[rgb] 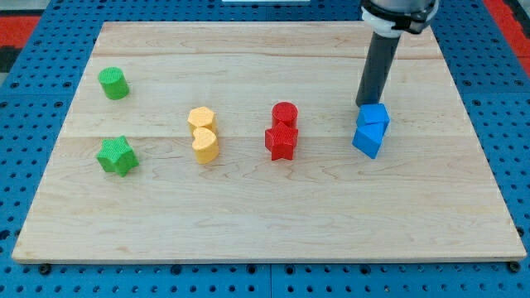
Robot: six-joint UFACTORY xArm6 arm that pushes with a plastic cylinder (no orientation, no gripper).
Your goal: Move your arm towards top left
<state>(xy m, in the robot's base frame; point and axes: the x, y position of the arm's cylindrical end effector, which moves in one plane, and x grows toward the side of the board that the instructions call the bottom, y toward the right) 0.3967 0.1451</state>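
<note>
My tip point(365, 104) sits in the upper right of the frame, at the end of a dark rod that comes down from the view's top edge, and it rests on the wooden board point(265, 223) just above and slightly left of the upper blue block point(375, 115), so close that I cannot tell whether it touches. There are no fingers here to be released or clenched: the rod holds nothing and only meets the table top. That upper blue block, a cube-like shape, touches a second blue block point(368, 140) just below it. Toward the middle of the frame a red cylinder point(285, 113) stands touching a red star-shaped block point(281, 142) beneath it. Left of these, an upper yellow block point(200, 119) and a lower yellow block point(205, 145), only the lower one rounded, stand pressed together, one above the other. At the left side of the frame a green cylinder point(113, 84) stands alone in the upper left, well apart from a green star point(116, 156) below it. The top left of the board, the task's goal, lies well away from my tip, across the whole width of the board, beyond the green cylinder.
</note>
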